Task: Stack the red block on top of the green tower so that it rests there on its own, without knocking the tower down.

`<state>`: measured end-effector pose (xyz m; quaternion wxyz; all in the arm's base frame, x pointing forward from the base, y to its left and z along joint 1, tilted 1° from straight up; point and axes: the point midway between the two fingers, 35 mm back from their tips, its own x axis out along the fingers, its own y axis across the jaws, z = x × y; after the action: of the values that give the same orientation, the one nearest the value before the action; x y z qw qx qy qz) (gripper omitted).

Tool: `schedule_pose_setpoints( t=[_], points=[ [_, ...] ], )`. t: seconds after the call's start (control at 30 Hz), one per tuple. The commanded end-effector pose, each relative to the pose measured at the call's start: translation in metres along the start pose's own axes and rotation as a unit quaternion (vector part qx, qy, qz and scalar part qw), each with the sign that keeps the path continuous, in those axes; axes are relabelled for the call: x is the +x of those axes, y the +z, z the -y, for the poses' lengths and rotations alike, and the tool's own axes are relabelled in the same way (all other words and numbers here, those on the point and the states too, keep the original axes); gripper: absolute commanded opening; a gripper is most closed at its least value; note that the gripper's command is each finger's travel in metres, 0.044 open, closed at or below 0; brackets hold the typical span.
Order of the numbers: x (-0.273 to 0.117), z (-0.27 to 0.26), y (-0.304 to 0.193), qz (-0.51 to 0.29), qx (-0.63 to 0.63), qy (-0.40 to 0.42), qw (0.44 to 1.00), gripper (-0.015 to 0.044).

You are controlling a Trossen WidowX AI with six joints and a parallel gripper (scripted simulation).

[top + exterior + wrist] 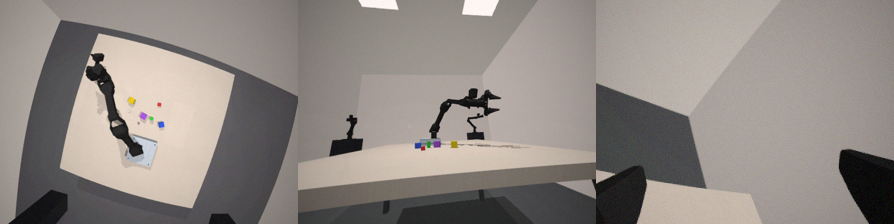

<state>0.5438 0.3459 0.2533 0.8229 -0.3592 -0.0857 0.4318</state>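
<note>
The red block [159,104] [423,148] sits on the table, apart from the other blocks. The green tower [151,118] [429,144] is narrow and stands upright between the purple and blue blocks, close beside the purple one. My gripper [500,104] [744,169] is open and empty. It is high above the table, well away from the red block and the tower, over the upper-left part of the table in the top view. The wrist view shows both fingertips wide apart, with neither the red block nor the tower in sight.
A purple block [143,115] [437,144], a blue block [161,124] [417,145] and a yellow block [131,100] [454,144] stand around the tower. A small white item [129,111] and a small grey item [138,123] lie nearby. The arm's base plate [149,153] is behind.
</note>
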Motion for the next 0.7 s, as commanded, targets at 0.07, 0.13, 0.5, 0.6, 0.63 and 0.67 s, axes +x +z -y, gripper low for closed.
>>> schedule_pose_setpoints(
  t=[0.07, 0.13, 0.5, 0.6, 0.63, 0.67],
  points=[
    [-0.044, 0.022, -0.088, -0.133, 0.085, -0.004, 0.988, 0.044],
    [-0.065, 0.026, -0.12, -0.181, 0.12, -0.006, 0.976, 0.044],
    [-0.212, 0.017, -0.256, -0.419, 0.314, -0.022, 0.851, 0.044],
    [-0.258, 0.006, -0.28, -0.474, 0.365, -0.026, 0.801, 0.044],
    [-0.274, 0.002, -0.286, -0.491, 0.381, -0.027, 0.783, 0.044],
    [-0.29, -0.003, -0.291, -0.507, 0.397, -0.029, 0.764, 0.044]
  ],
)
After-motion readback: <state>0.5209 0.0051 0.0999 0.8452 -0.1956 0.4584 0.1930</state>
